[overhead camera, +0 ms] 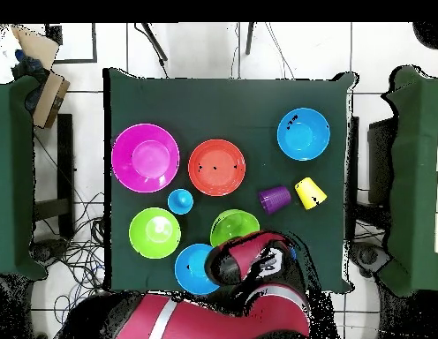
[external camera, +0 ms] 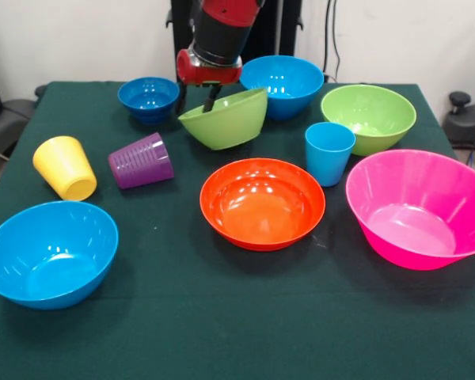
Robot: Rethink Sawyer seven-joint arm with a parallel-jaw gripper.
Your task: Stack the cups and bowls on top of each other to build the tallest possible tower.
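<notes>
1. Seven bowls sit on the green table (external camera: pixel 222 317): one pink bowl (external camera: pixel 418 207), one orange bowl (external camera: pixel 262 203), two lime green, two light blue, one small dark blue bowl (external camera: pixel 149 98).
2. Three cups: the yellow cup (external camera: pixel 65 167) and purple cup (external camera: pixel 141 161) lie tipped side by side, and the light blue cup (external camera: pixel 329 153) stands upright between the orange and pink bowls.
3. The claw (external camera: pixel 211 99) touches the rim of one tilted green bowl (external camera: pixel 226 119), lifted at the far side.
4. Nothing is stacked.
</notes>
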